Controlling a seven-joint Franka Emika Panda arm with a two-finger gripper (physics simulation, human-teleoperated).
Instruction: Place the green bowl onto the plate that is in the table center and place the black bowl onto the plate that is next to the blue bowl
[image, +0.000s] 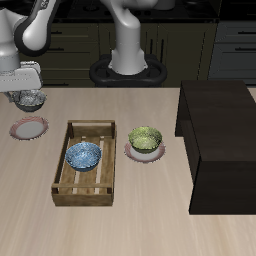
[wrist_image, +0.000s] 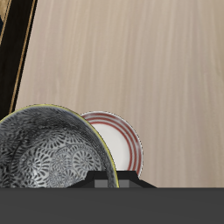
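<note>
Bare table (image: 150, 215) lies open toward the front edge. The wooden tray (image: 85, 162) walls me off beside my plate (image: 28, 128); the dark cabinet (image: 220, 140) blocks the far side.

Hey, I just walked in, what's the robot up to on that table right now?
The gripper is holding the black bowl in the air just behind a plate with a red rim, near the wooden tray that holds the blue bowl. The black bowl is not on that plate yet. The green bowl already sits on the other plate in the table's middle, so that half looks done.
</note>
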